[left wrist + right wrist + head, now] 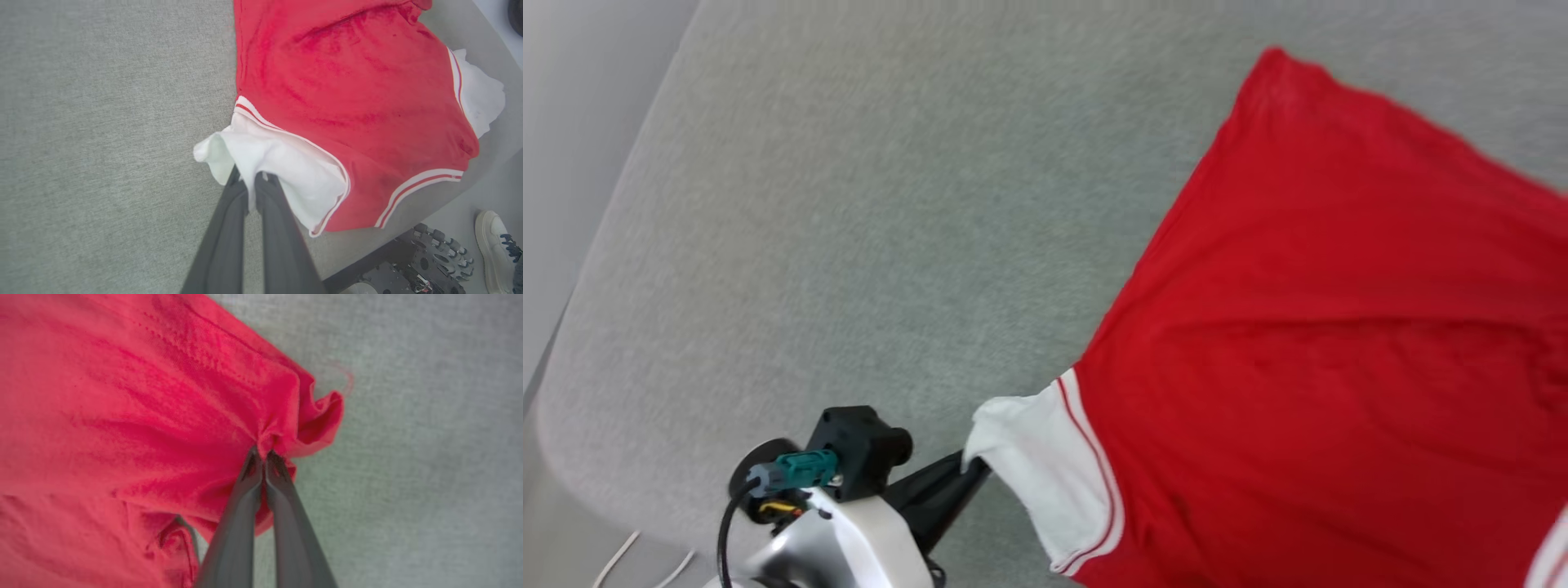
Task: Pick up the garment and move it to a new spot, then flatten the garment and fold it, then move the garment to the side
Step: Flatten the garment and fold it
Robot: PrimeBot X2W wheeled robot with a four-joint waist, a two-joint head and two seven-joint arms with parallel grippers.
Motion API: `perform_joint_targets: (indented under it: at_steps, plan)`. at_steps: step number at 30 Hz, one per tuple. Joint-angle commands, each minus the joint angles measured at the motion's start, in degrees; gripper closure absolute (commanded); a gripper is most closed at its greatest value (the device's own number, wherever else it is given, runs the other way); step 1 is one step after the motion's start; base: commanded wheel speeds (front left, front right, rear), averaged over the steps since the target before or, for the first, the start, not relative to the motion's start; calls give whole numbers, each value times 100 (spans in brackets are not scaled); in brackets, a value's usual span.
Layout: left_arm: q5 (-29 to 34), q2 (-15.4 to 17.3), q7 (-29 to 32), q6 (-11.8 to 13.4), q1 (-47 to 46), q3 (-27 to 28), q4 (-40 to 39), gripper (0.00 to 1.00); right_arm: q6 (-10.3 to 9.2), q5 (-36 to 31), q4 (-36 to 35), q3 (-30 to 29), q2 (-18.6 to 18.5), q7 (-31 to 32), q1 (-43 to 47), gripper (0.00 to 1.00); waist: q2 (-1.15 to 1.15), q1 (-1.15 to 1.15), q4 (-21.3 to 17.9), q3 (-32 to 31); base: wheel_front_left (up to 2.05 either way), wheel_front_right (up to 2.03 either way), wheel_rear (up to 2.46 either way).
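There is one red cloth shirt [1323, 327] with striped red and white edges. It has two white short sleeves [286, 163]. There are two claws, the left claw [250, 179] and the right claw [263, 457], and each has two long dark fingers [229, 237]. There is one grey fuzzy counter [849, 204]. There is one white shoe with dark laces [492, 245].

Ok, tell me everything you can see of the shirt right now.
The shirt is red, soft knit by its look, with white short sleeves edged in red-and-white stripes. The side facing up is plain red. It lies spread on the grey surface, lightly creased. The left gripper is shut on one white sleeve; the right gripper pinches a bunched red corner.
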Motion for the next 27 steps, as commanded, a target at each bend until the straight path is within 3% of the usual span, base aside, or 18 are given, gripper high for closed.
perform_joint_targets:
  at_steps: [1,7,15,27]
  plan:
    - [-2,37,-4,52,88,38,39,100,-2,70,18,0,55,-31,245,100,0,0,-435,-438,0,0,0]
    - [-212,0,-270,342,411,331,232,100,-2,555,-277,-187,416,-403,874,100,0,0,-980,-908,0,0,0]
    - [-323,-76,-535,594,704,523,540,100,-2,1067,-1224,-302,638,-538,2158,100,0,0,-1490,-1315,0,0,0]
    - [-487,-339,-938,860,1000,717,669,100,-2,1173,-1550,-356,1105,-891,3700,100,0,0,-1704,-1634,0,0,0]
